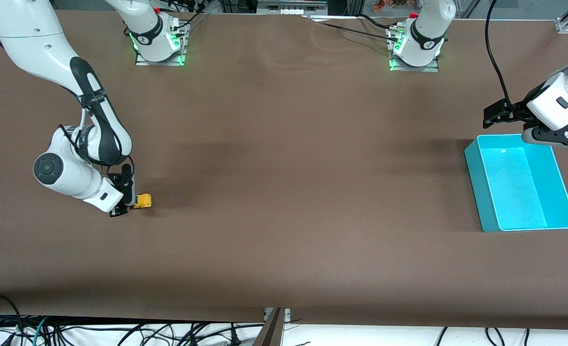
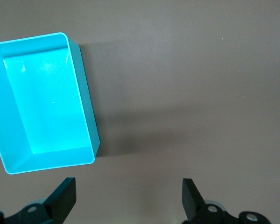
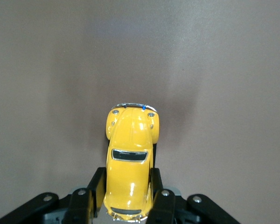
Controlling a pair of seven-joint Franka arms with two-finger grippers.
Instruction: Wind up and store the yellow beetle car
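A brown table fills the front view, with the two arm bases bolted along its edge farthest from the front camera. The largest loose thing on it is a turquoise bin, an open rectangular tub with nothing visible inside, sitting toward the left arm's end of the table; the left wrist view shows the same bin from above with bare tabletop beside it. The left gripper hangs in the air over the bin's edge that lies farthest from the front camera, its two dark fingers spread wide apart and holding nothing; this arm waits. Well apart from the bin, toward the right arm's end of the table, the right gripper is down at the tabletop. Its jaws are opening around the rear half of the yellow toy car, one finger on each side of the body. In the front view the car sticks out level from the gripper, low at the table surface; whether its wheels touch cannot be told.
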